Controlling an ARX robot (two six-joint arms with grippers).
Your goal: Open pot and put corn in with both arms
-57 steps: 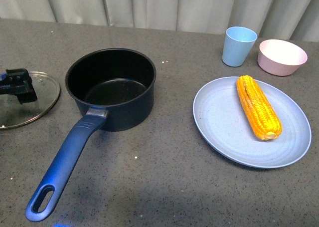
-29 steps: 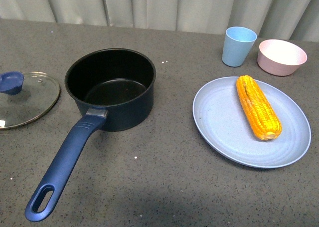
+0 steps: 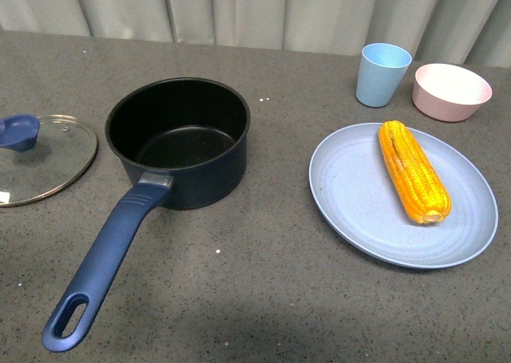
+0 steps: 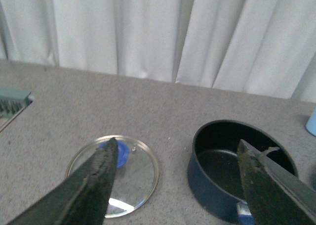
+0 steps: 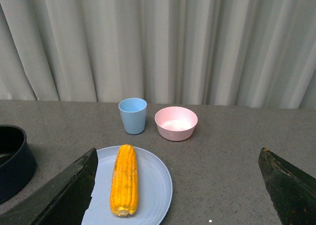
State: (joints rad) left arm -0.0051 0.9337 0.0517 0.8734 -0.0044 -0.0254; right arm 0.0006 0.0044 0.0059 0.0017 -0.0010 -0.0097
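The dark navy pot [image 3: 180,140] stands open on the grey table, its long blue handle [image 3: 104,259] pointing toward the front. Its glass lid [image 3: 44,159] with a blue knob [image 3: 20,130] lies flat on the table to the pot's left. The yellow-orange corn [image 3: 413,171] lies on a light blue plate [image 3: 351,195] at the right. Neither arm shows in the front view. My left gripper [image 4: 177,151] is open and empty, high above the lid [image 4: 133,173] and pot [image 4: 222,160]. My right gripper [image 5: 177,158] is open and empty, above and in front of the corn [image 5: 124,178].
A light blue cup [image 3: 382,74] and a pink bowl [image 3: 450,92] stand behind the plate near the curtain. They also show in the right wrist view, the cup [image 5: 133,115] beside the bowl [image 5: 176,122]. A pale green object [image 4: 12,101] sits at the table's edge beyond the lid.
Earlier my left gripper was at the lid's knob at the left edge of the front view. It has since let go and moved out of that view. The lid stays on the table.
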